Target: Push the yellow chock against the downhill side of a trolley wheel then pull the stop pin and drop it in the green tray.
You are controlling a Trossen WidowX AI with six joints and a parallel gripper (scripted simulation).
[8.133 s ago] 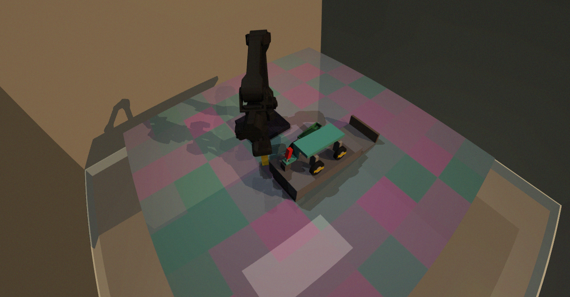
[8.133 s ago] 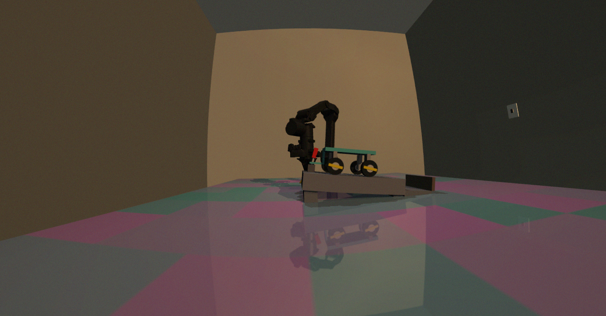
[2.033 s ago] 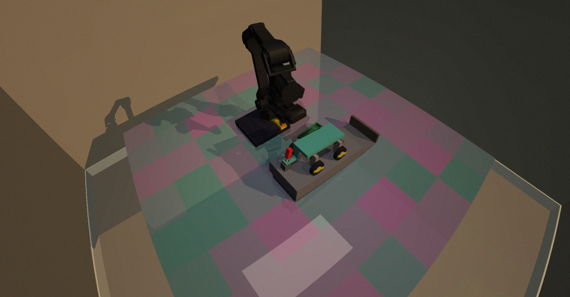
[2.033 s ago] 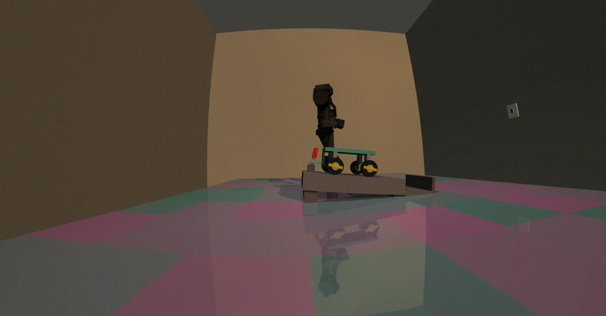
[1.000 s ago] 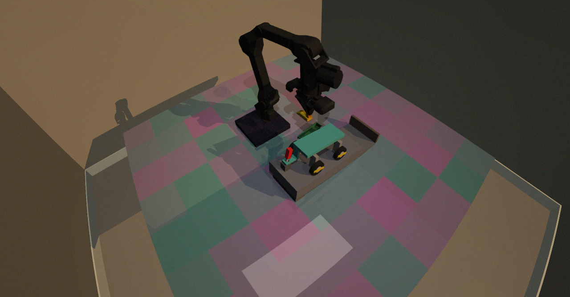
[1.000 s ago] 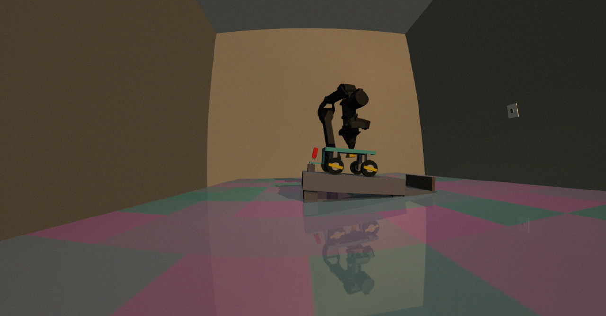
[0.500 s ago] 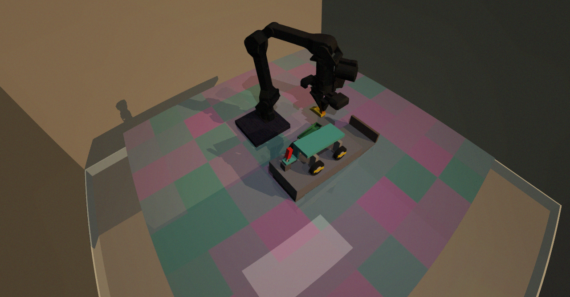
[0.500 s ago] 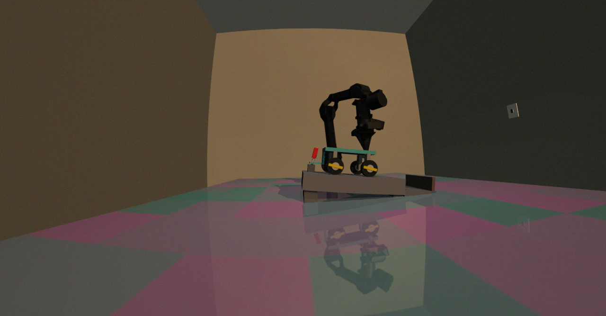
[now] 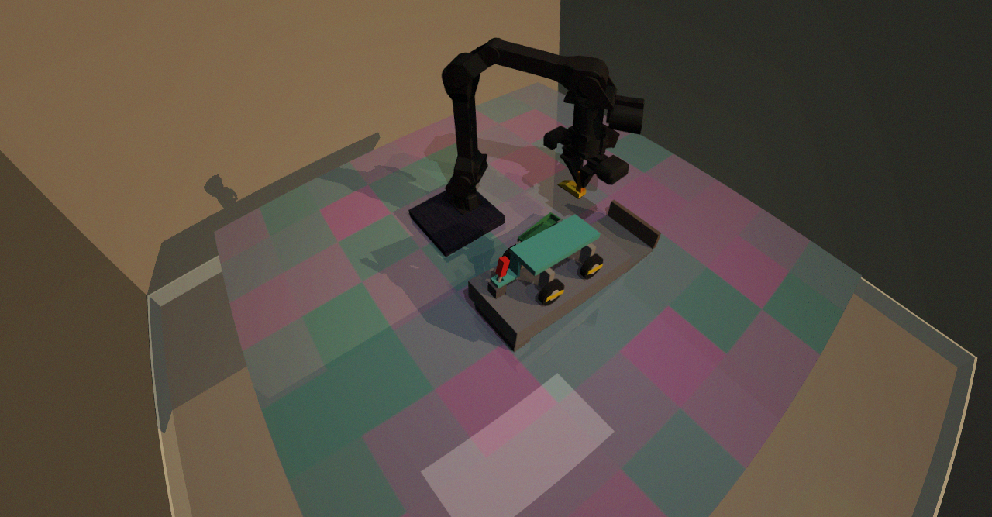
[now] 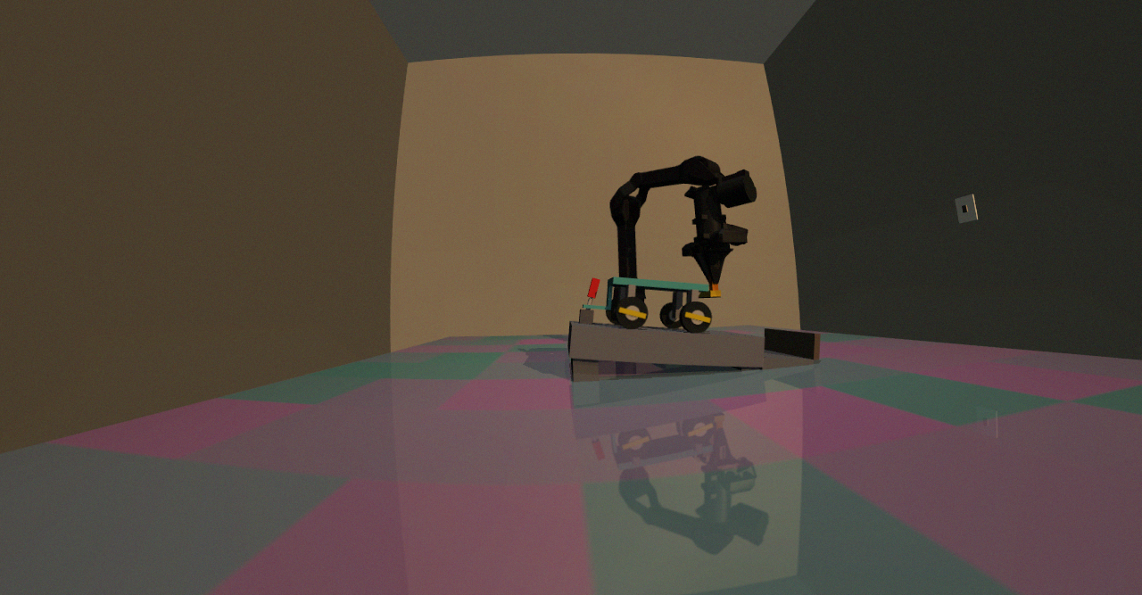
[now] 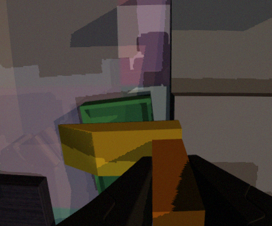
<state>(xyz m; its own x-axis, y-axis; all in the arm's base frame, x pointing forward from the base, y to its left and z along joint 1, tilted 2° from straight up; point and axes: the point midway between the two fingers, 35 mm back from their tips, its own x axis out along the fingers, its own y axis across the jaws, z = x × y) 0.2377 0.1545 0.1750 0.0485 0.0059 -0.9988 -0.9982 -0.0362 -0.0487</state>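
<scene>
My gripper [image 9: 581, 182] [image 10: 715, 284] [image 11: 168, 166] is shut on the orange handle of the yellow chock [image 9: 570, 187] [image 10: 709, 294] [image 11: 123, 141]. It holds the chock in the air, beyond the trolley's far side near the ramp's downhill end. The teal-topped trolley [image 9: 555, 242] [image 10: 658, 284] stands on the grey ramp [image 9: 532, 316] [image 10: 662, 345] [image 11: 230, 125]. The red-headed stop pin [image 9: 502, 267] [image 10: 593, 288] stands upright, slightly tilted, at the trolley's uphill end. The green tray [image 9: 534, 228] [image 11: 117, 110] lies behind the ramp, partly hidden by the trolley in the top view and by the chock in the wrist view.
The arm's dark base plate [image 9: 454, 225] [image 11: 14, 194] is left of the tray in the top view. A raised dark end board [image 9: 634, 224] [image 10: 791, 342] crosses the ramp's downhill end. No raised board edges the uphill end.
</scene>
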